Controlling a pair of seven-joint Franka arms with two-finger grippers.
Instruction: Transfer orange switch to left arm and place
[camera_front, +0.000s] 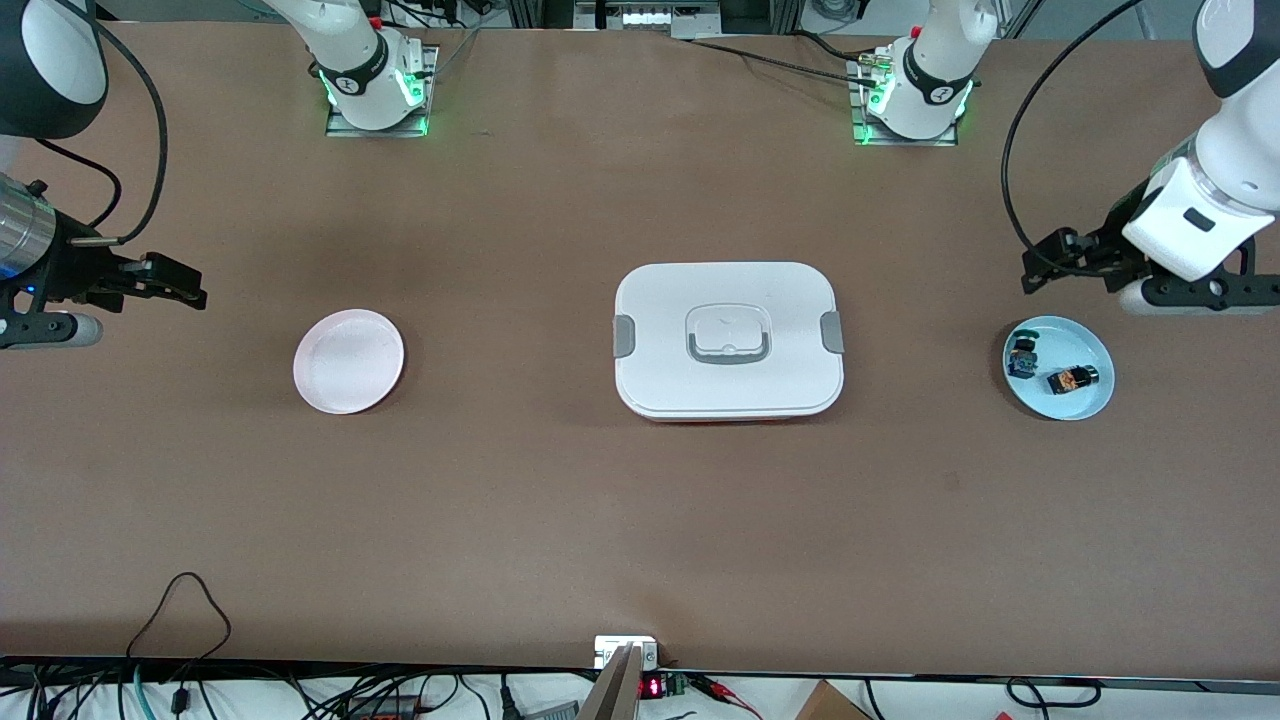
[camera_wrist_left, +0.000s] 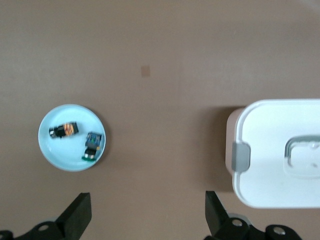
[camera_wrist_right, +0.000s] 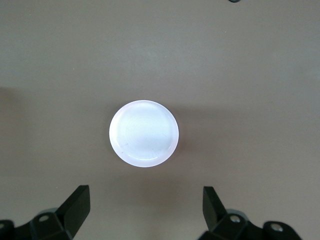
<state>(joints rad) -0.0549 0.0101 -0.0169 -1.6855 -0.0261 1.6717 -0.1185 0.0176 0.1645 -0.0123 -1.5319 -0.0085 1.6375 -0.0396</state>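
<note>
Brown counter (camera_front: 640, 520) seen from above. Right of centre frame: blue plate (camera_front: 1090, 400) carrying the orange switch (camera_front: 1073, 379), with a blue-and-black component (camera_front: 1023, 357) just beside it. Centre frame: the box (camera_front: 728, 340), lid on. Left of centre: empty pink plate (camera_front: 349, 361). Upper right edge: left end effector (camera_front: 1040, 265), raised near the blue plate, fingers (camera_wrist_left: 77, 216) spread apart, nothing held. Upper left edge: right end effector (camera_front: 185, 285), raised near the pink plate, fingers (camera_wrist_right: 75, 206) likewise apart.

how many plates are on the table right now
2. A round pale pink plate, empty, lies toward the right arm's end of the table. A round light blue plate, holding two small components, lies toward the left arm's end. None looks hidden.
</note>
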